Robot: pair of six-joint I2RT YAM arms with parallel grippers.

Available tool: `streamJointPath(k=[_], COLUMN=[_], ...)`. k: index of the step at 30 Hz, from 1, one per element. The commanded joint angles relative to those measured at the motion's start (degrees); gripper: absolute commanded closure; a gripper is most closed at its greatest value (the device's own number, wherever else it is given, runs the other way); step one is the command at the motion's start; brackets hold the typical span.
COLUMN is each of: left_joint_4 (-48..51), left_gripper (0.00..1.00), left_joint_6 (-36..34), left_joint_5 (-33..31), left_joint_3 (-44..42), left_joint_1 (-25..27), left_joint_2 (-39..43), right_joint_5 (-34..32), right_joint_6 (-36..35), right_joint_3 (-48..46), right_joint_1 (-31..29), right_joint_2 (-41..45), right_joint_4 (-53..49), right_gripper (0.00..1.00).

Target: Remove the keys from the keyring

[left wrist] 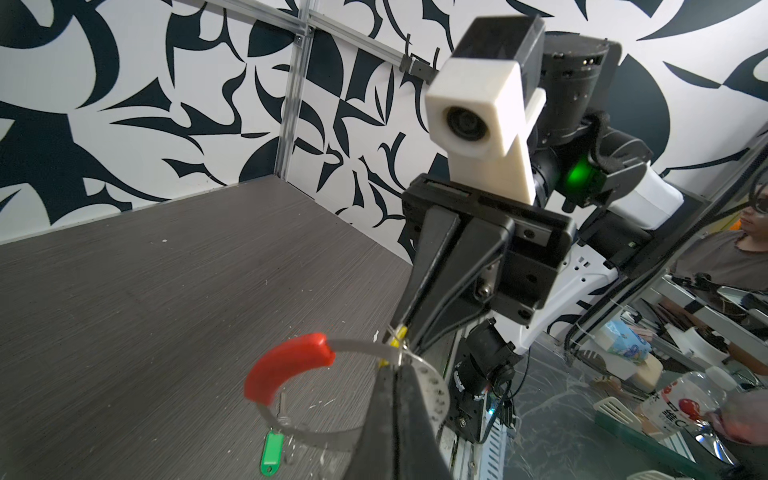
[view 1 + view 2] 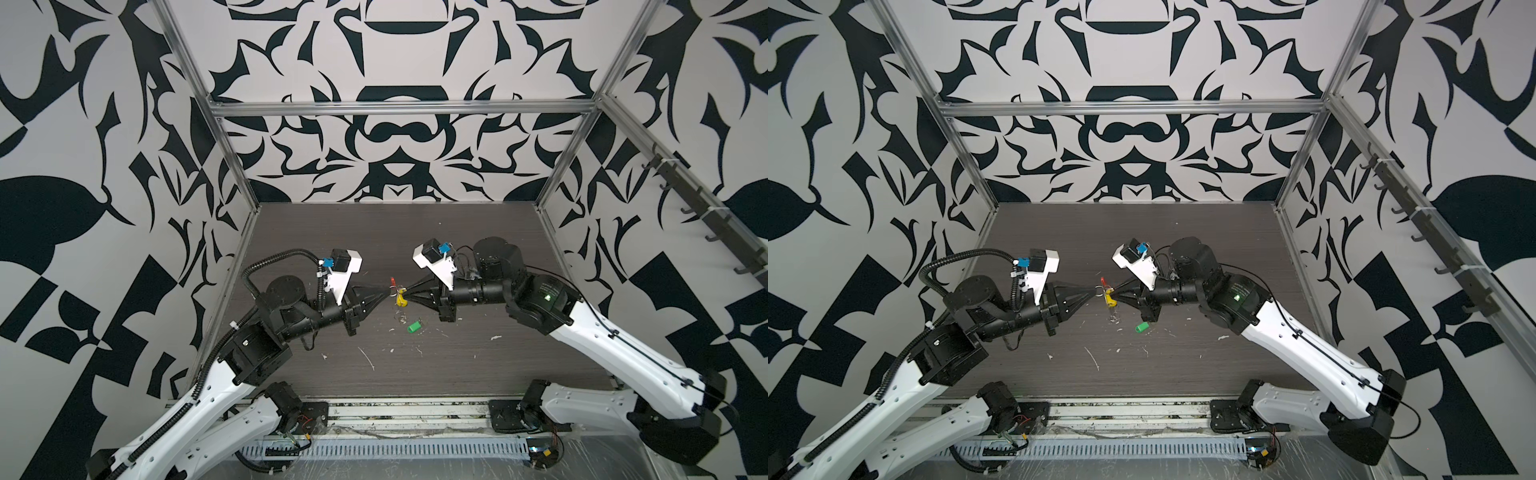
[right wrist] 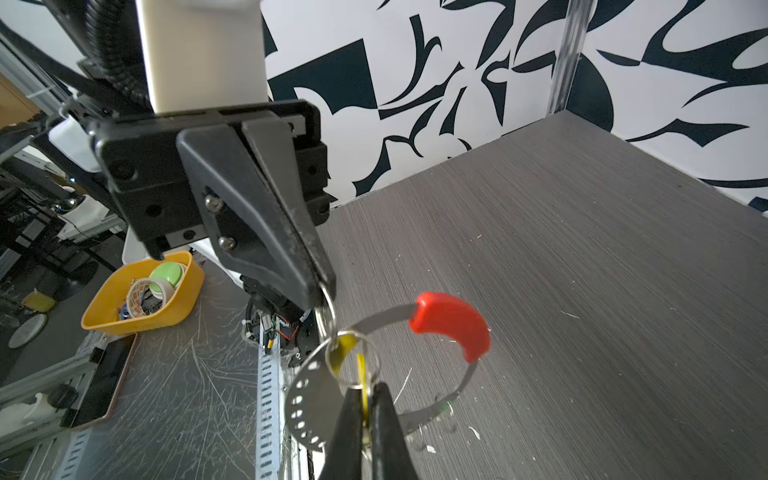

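The keyring [image 1: 357, 347] is a thin metal band with a red sleeve [image 1: 286, 365] and hangs above the dark table between both arms. My left gripper [image 1: 395, 368] is shut on a thin silver ring on the band. The yellow key [image 3: 361, 365] hangs from its silver split ring [image 3: 353, 357] on the band, and my right gripper [image 3: 365, 388] is shut on it. In both top views the two gripper tips [image 2: 390, 292] [image 2: 405, 296] nearly meet at the yellow key [image 2: 400, 300]. The green key [image 2: 414, 326] lies loose on the table, below the right gripper.
A small bare silver ring [image 2: 401, 319] lies on the table left of the green key. White scraps [image 2: 368, 359] dot the tabletop. A yellow bin [image 3: 104, 320] stands off the table near the left arm's base. Patterned walls and metal posts close three sides.
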State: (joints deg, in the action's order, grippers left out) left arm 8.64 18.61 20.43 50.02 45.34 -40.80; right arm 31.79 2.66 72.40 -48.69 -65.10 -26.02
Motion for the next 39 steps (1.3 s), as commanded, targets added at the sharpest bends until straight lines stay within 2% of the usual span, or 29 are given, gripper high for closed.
streamJointPath(k=[1,13,28,39], left_joint_4=[2.6,4.1,1.6,-3.5], left_gripper=[1.00,1.00,1.00,1.00], left_joint_6=[-1.4,-2.3,0.0,2.9], left_joint_5=[2.2,7.8,16.9,20.0], left_joint_3=[1.2,1.7,2.0,0.9], left_joint_1=[0.1,0.1,0.1,0.0], left_joint_2=[0.4,0.8,1.0,1.3], right_joint_5=[-0.1,1.5,5.5,10.3], right_joint_6=[-3.5,-8.5,-8.9,-9.6], right_joint_3=[4.9,10.0,10.0,8.9], right_joint_1=[0.1,0.4,2.5,3.0], right_joint_2=[-0.4,-4.4,-6.1,-7.7], right_joint_4=[-2.5,-6.7,-6.6,-6.8], right_gripper=[1.00,1.00,1.00,1.00])
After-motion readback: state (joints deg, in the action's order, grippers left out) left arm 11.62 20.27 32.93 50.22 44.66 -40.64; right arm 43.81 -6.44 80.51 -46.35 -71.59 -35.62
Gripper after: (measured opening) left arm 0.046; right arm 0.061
